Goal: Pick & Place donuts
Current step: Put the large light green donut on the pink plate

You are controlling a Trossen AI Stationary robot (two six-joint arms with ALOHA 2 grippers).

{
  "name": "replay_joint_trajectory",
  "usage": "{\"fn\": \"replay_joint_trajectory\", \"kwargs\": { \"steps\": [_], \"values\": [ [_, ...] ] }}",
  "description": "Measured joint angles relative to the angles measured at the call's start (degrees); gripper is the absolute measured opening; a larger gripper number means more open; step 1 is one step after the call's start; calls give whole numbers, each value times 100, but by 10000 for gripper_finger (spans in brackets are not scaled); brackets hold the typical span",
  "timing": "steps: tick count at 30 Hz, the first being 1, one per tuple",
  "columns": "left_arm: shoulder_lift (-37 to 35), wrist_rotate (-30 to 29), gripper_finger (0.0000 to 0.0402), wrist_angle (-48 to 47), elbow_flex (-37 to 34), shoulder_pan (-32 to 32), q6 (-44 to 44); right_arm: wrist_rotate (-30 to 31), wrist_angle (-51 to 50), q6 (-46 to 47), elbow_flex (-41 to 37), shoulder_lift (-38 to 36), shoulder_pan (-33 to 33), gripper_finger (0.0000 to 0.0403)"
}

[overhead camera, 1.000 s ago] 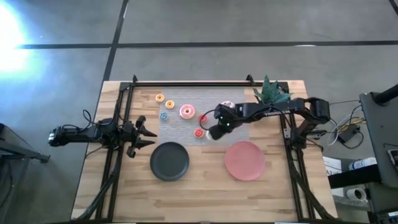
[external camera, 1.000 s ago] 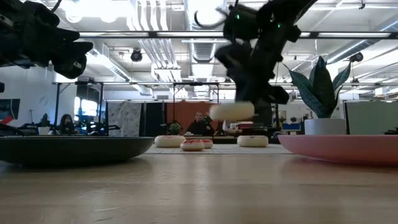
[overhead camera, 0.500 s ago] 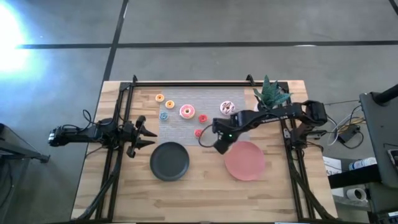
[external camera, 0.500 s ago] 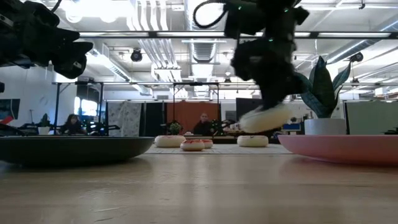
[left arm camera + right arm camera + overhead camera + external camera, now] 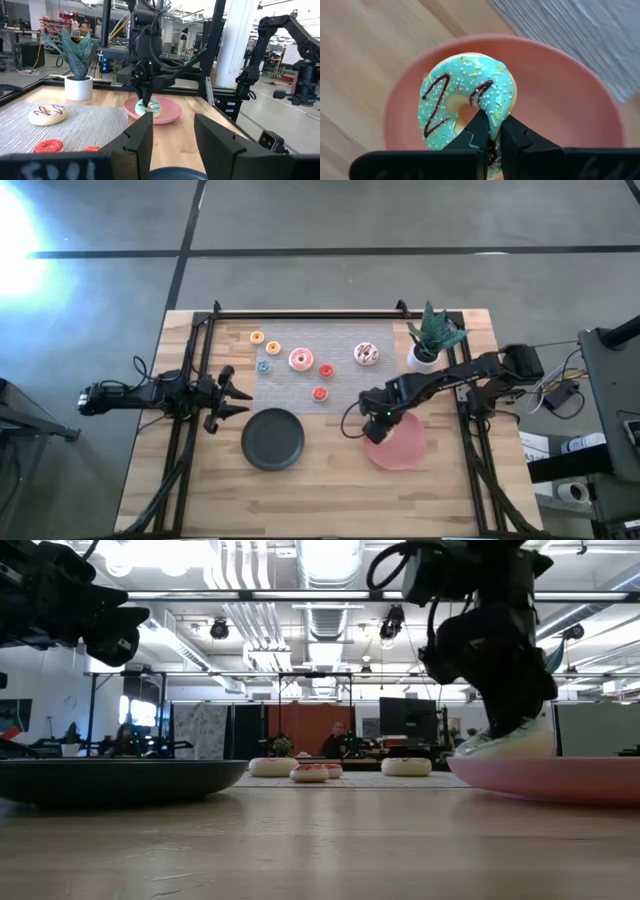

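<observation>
High view: potted plant (image 5: pixel 431 338) just beyond right gripper (image 5: pixel 377 420), pink plate (image 5: pixel 404 446).

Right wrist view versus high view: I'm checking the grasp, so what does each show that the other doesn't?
Only the right wrist view shows the right tool pinching the green donut by its rim.

Only the high view shows the left tool parked open, the black plate and other donuts.

Both show the pink plate.

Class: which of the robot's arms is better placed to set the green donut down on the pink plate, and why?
The right. Its hand already grips the green sprinkled donut over the pink plate; the left hand waits beside the black plate.
</observation>
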Motion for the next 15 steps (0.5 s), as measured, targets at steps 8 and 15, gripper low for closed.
{"fn": "replay_joint_trajectory", "kwargs": {
  "steps": [8, 15],
  "values": [
    [2, 0, 119, 0, 0, 2, -1, -4, 355, -32, -160, -5, 2, 60],
    [2, 0, 119, 0, 0, 2, 1, -40, 225, -37, -150, -78, 2, 162]
  ]
}}
